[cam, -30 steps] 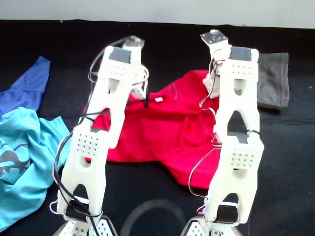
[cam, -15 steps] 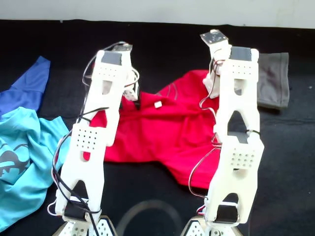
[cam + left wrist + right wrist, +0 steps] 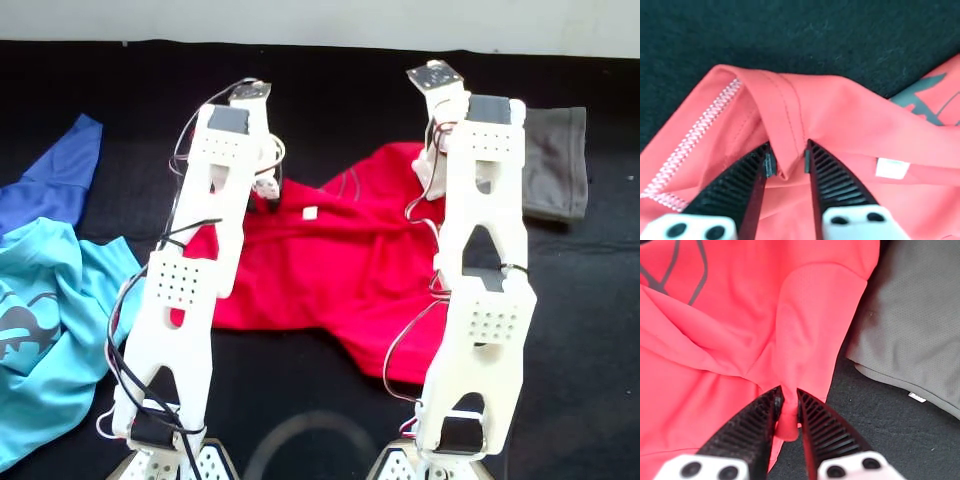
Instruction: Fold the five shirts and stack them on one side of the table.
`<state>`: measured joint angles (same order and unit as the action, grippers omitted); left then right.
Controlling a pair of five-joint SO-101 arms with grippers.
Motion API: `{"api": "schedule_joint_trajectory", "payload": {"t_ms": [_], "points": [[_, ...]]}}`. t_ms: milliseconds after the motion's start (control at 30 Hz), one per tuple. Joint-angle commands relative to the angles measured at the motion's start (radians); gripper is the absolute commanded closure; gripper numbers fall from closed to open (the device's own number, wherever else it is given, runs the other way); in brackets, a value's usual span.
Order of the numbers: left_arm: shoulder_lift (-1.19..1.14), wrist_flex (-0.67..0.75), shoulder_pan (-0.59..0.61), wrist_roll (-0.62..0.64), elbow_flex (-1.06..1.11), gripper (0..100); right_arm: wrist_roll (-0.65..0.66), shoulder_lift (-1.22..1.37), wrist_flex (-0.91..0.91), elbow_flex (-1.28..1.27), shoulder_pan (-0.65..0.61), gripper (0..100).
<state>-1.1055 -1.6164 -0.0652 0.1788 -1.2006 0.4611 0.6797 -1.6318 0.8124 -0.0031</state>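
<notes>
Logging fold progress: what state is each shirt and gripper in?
red shirt, unfolded, rumpled, pinched by right gripper
grey shirt, flat, apparently folded
light blue shirt, crumpled, unfolded
dark blue shirt, unfolded
left gripper, closing on red shirt
right gripper, shut on red shirt

Four shirts (image 3: pixel 330 260) (image 3: pixel 555 165) (image 3: pixel 50 185) (image 3: pixel 50 310), two arms (image 3: pixel 200 270) (image 3: pixel 485 250), one table (image 3: pixel 350 100).

I'm looking at a black, cloth-covered surface (image 3: pixel 340 90) that runs back to a pale wall. A red shirt (image 3: pixel 330 270) lies rumpled across its middle, graphic side up, with a small white tag showing near the collar. Just beside its far right corner, a grey shirt (image 3: pixel 555 165) lies flat. Well off to the left, a dark blue shirt (image 3: pixel 55 175) lies bunched. A turquoise shirt (image 3: pixel 50 310) with a dark print spreads toward the near edge, overlapping the blue one's nearer part.
</notes>
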Motion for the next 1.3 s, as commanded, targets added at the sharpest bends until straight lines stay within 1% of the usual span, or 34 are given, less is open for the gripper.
{"api": "schedule_joint_trajectory", "payload": {"t_ms": [0, 133, 233, 367, 567, 633, 700, 833, 900, 967, 1067, 1167, 1267], "points": [[0.013, -0.012, -0.001, 0.008, -0.084, 91, 0.008, -0.067, -0.008, 0.042, -0.005, 99.3], [0.013, -0.041, 0.001, 0.008, -0.168, 93, 0.006, -0.067, -0.008, 0.042, -0.005, 99.3], [0.013, -0.084, 0.002, 0.008, -0.239, 100, 0.006, -0.067, -0.008, 0.042, -0.005, 99.3], [0.015, -0.143, 0.004, 0.008, -0.308, 99, 0.005, -0.076, -0.012, 0.042, -0.005, 99.3], [0.042, -0.158, 0.036, -0.028, -0.303, 99, 0.005, -0.101, -0.11, 0.053, -0.012, 99.3], [0.104, -0.161, 0.054, -0.028, -0.245, 99, 0.003, -0.14, -0.122, 0.053, -0.007, 99.3], [0.213, -0.163, 0.076, -0.035, -0.127, 99, -0.005, -0.2, -0.124, 0.044, -0.008, 99.3], [0.506, -0.16, 0.116, -0.083, 0.236, 99, -0.06, -0.332, -0.131, 0.024, -0.019, 99.3], [0.639, -0.158, 0.139, -0.109, 0.404, 99, -0.066, -0.39, -0.131, -0.051, -0.035, 99.3], [0.742, -0.158, 0.163, -0.132, 0.542, 99, -0.064, -0.455, -0.131, -0.197, -0.064, 99.3], [0.831, -0.158, 0.217, -0.175, 0.664, 99, -0.064, -0.567, -0.104, -0.453, -0.114, 99.3], [0.86, -0.158, 0.268, -0.218, 0.734, 99, -0.064, -0.719, 0.021, -0.731, -0.133, 99.3], [0.863, -0.158, 0.292, -0.249, 0.814, 99, -0.06, -0.872, 0.16, -1.03, -0.136, 99.3]]}}
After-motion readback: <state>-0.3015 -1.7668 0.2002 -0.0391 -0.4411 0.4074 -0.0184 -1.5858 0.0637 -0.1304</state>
